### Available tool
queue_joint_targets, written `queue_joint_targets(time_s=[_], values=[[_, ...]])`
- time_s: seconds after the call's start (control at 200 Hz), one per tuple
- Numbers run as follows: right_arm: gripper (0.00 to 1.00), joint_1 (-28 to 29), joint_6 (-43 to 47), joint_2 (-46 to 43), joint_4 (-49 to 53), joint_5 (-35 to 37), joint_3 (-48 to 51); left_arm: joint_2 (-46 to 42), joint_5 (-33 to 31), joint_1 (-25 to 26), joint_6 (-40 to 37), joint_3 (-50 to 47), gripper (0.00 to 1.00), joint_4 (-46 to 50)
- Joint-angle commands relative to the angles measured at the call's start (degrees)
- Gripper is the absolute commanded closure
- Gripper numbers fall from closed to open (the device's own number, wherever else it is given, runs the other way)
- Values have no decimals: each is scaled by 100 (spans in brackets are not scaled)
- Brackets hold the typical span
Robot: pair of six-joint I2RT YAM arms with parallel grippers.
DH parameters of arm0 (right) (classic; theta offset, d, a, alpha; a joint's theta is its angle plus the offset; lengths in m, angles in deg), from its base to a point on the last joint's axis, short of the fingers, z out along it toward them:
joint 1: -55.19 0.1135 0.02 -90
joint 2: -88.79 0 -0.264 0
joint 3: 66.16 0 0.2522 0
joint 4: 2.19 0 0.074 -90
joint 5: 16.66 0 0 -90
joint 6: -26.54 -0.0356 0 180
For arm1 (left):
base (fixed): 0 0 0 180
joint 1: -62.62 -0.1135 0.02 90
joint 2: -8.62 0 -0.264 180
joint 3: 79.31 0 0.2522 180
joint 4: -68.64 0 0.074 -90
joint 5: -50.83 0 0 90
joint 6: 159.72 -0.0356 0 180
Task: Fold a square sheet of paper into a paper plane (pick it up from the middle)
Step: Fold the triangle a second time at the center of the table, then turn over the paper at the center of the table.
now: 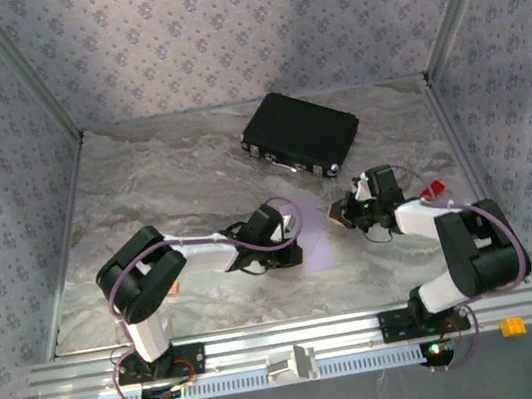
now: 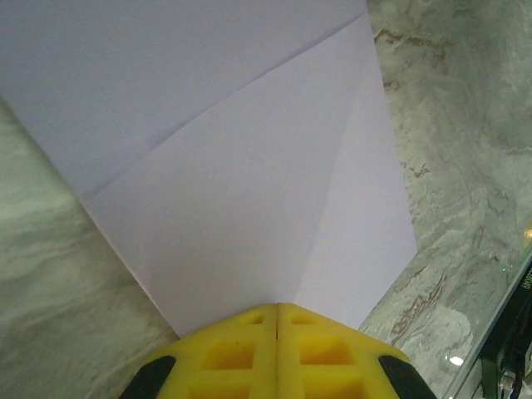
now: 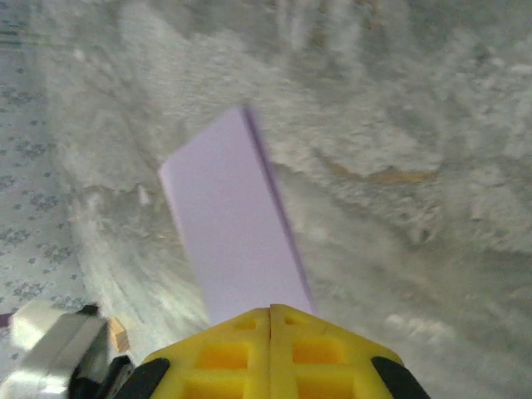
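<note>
From above, my left claw (image 1: 294, 235) and right claw (image 1: 337, 213) sit close together at mid-frame, below the black case (image 1: 301, 133). At my left wrist, yellow fingers (image 2: 241, 353) pinch the creased lilac paper (image 2: 249, 166) by its bottom corner. At my right wrist, the slightly open fingers (image 3: 233, 349) hold nothing, with the blurred paper ahead of them.
</note>
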Motion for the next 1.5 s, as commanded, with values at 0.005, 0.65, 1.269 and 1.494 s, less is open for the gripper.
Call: queue_joint_targets(time_s=[0.005,0.65,1.269,1.494], values=[[91,116,292,-488,856,299,66,-324,-227,-1,-181,241,95,611],[69,1347,-10,-985,1683,738,421,410,-216,-375,-826,1155,94,1274],[57,1667,-115,-834,1888,986,315,607,-306,-367,-781,780,97,1131],[56,1699,-258,-739,1268,757,358,607,-301,-369,-814,813,97,1180]])
